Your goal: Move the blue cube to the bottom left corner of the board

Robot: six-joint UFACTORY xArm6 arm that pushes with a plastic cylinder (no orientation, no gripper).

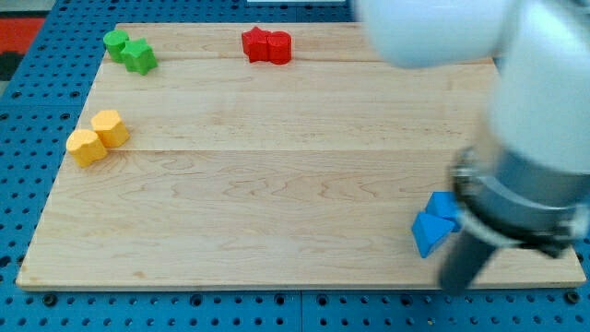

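Two blue blocks touch each other near the board's bottom right. The upper one, the blue cube [445,205], is partly hidden by my arm. The lower blue block [430,232] has an angular shape that I cannot make out. My dark rod comes down just right of them, blurred. My tip [454,286] sits at the board's bottom edge, just below and right of the lower blue block. I cannot tell whether it touches the block.
Two green blocks [129,50] lie at the top left corner. Two red blocks [267,45] lie at the top middle. Two yellow blocks [98,136] lie at the left edge. The wooden board [277,184] rests on a blue perforated table. My arm's pale body [535,120] covers the right side.
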